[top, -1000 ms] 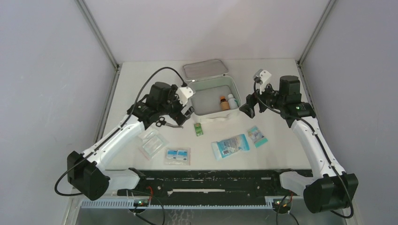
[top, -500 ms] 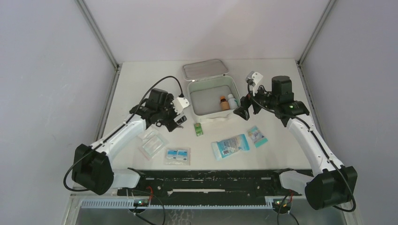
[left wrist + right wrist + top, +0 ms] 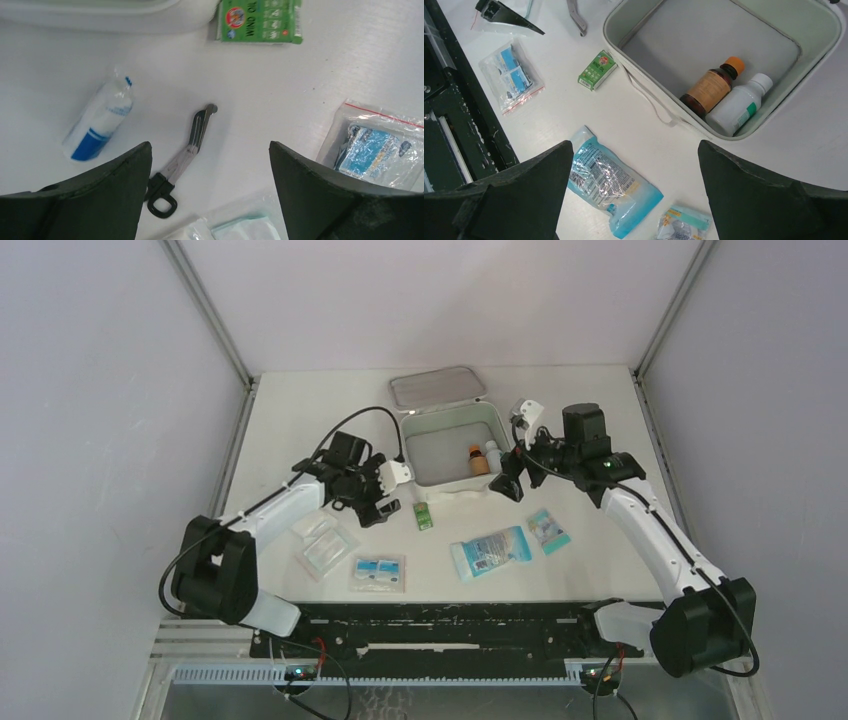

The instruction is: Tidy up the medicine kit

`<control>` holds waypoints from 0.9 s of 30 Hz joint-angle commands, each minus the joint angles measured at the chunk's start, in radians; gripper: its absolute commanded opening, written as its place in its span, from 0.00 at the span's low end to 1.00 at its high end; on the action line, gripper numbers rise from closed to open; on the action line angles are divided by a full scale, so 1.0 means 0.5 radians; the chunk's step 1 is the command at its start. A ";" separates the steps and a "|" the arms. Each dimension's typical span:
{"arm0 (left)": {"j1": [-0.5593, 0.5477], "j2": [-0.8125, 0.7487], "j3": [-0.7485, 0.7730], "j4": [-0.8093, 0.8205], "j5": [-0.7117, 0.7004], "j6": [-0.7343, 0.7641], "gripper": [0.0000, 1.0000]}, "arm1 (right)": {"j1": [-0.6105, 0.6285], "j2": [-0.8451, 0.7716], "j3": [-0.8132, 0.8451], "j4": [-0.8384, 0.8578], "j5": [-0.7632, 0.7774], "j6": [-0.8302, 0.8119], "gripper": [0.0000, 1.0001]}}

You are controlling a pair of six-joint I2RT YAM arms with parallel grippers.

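The medicine kit [image 3: 440,452] is lying open at the far middle of the table. The left gripper [image 3: 209,147] is hovering near-left of it, jaws wide above scissors [image 3: 186,156]. The right gripper [image 3: 634,145] is hanging wide and empty just beside its near-right corner.

The left arm [image 3: 270,515] stretches from the lower left of the top view toward the centre. Its left claw [image 3: 380,505] points down, jaws spread wide. The right arm [image 3: 650,530] reaches up from the lower right. Its right claw [image 3: 508,483] hangs just right of centre, jaws wide apart.
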 commanded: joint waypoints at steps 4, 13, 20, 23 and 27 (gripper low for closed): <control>-0.154 0.017 0.056 -0.110 0.314 0.617 0.90 | 0.014 -0.001 0.027 0.020 0.037 -0.054 0.94; -0.466 0.217 0.296 -0.499 0.272 1.158 0.90 | -0.038 -0.026 0.027 0.015 0.018 -0.058 0.94; -0.574 0.352 0.438 -0.614 0.194 1.431 0.90 | -0.066 -0.038 0.027 0.011 -0.019 -0.054 0.94; -0.593 0.479 0.545 -0.686 0.100 1.645 0.90 | -0.069 -0.040 0.028 0.011 -0.020 -0.057 0.94; -0.618 0.578 0.644 -0.705 0.035 1.754 0.90 | -0.075 -0.043 0.027 0.007 -0.018 -0.058 0.94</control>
